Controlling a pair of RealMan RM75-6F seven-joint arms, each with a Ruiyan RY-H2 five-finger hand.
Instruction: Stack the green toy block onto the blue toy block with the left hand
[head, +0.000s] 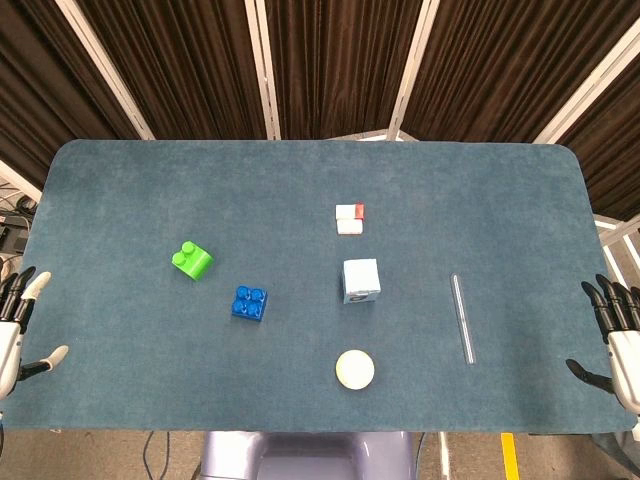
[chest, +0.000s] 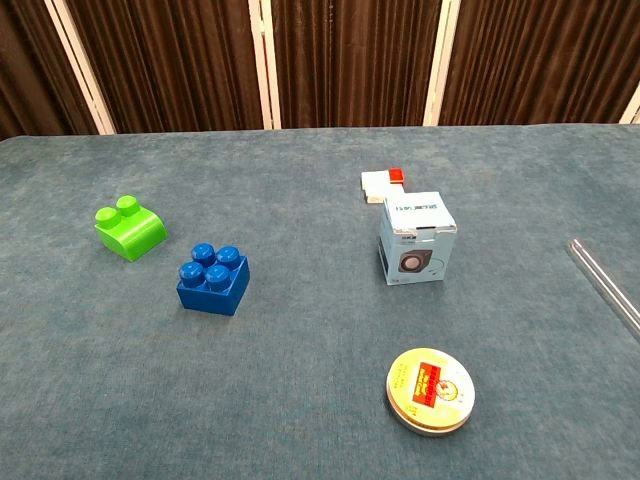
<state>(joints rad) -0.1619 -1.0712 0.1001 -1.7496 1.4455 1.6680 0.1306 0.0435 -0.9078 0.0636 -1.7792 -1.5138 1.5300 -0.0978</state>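
While both blocks sit apart near the table's (head: 120, 180) left side, green toy block (head: 191, 261) isn't stacked on blue toy block (head: 249, 302) yet. Left hand (head: 15, 325) and right hand (head: 618, 335) hang at the table edges, fingers spread, holding nothing.

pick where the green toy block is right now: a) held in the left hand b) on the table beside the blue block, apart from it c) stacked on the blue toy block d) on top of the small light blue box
b: the green toy block sits on the table, apart from the blue toy block, and the left hand is empty at the table's edge.
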